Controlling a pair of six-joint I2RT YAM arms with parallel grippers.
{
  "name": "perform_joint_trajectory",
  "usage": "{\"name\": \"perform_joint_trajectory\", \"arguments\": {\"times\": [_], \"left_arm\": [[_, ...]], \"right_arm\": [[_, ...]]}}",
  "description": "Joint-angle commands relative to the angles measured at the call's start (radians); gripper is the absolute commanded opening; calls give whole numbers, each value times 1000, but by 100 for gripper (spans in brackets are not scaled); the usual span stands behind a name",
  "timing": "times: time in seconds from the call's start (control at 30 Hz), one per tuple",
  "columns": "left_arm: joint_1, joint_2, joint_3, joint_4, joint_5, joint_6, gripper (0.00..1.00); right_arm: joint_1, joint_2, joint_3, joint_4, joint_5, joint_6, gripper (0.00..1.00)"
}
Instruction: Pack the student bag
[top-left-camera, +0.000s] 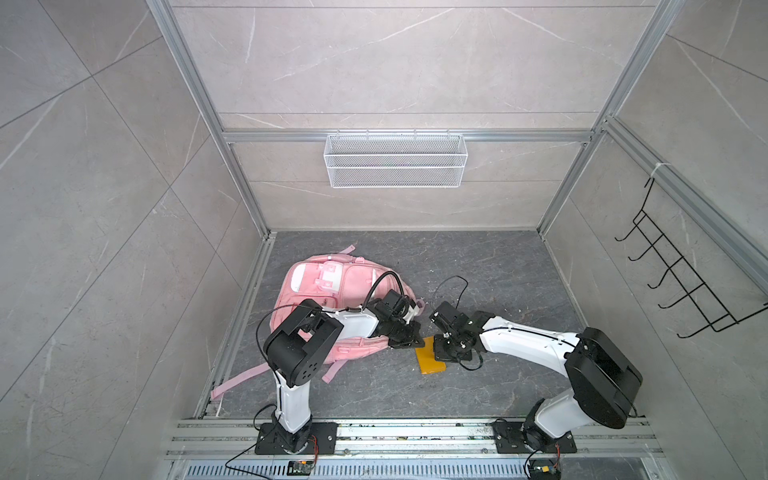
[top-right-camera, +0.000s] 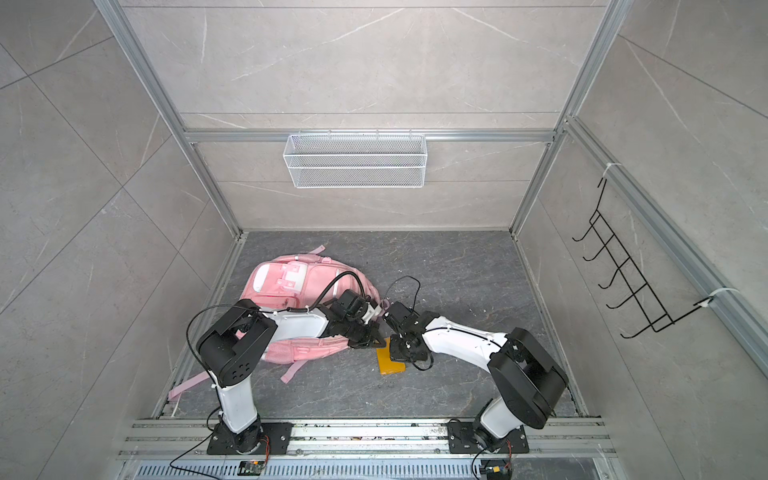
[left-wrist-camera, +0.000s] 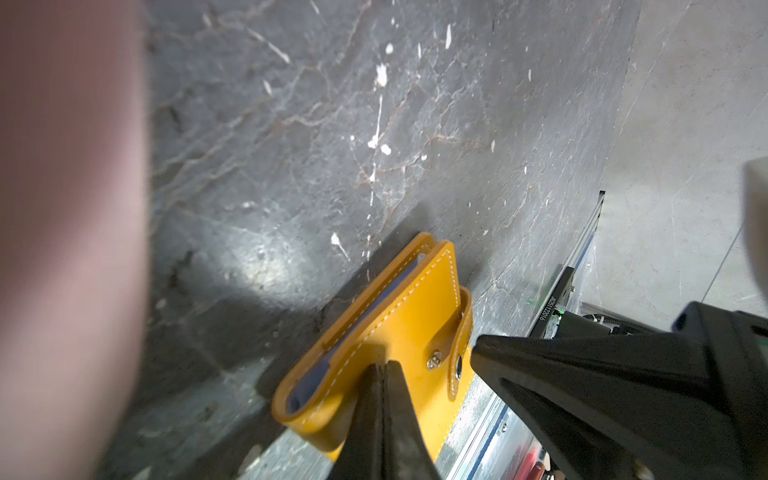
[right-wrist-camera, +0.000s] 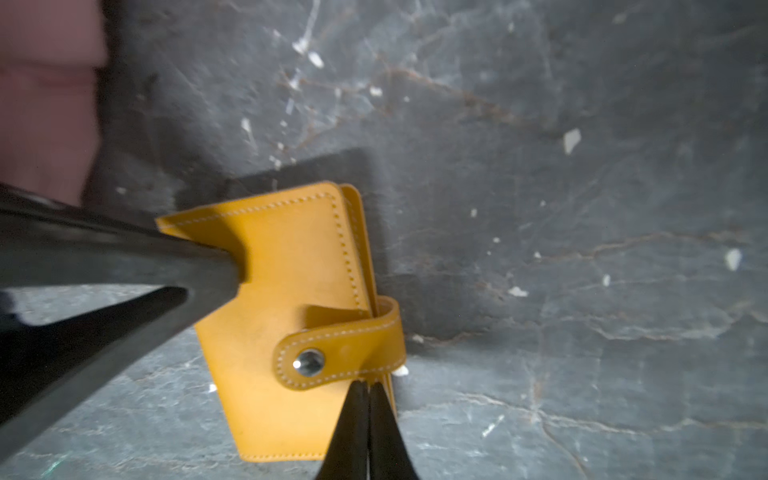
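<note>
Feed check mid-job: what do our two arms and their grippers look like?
The left arm and right arm have white link shells and bulky black joint housings, each on a black base plate. A black cable loops loose above each wrist. The left gripper and right gripper each have two slim, black, tapered fingers.

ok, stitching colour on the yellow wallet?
White, along the wallet edges; clearest in the right wrist view.

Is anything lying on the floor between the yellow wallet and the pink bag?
No loose thing lies between the wallet and the bag. Only the left hand is there, shut, touching the wallet's edge. The bag's opening is not visible.
</note>
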Motion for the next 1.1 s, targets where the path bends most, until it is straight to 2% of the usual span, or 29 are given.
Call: {"name": "perform_joint_trajectory", "arguments": {"times": [0.0, 0.57, 1.07], "left_arm": [[18, 41, -16, -48, -57, -11, 1], [32, 60, 14, -60, -43, 5, 1], [38, 45, 2, -62, -50, 1, 1]], "right_arm": [[4, -35, 43, 25, 6, -3, 6], [-1, 81, 72, 44, -33, -37, 2], [-1, 153, 9, 54, -50, -30, 0]]}}
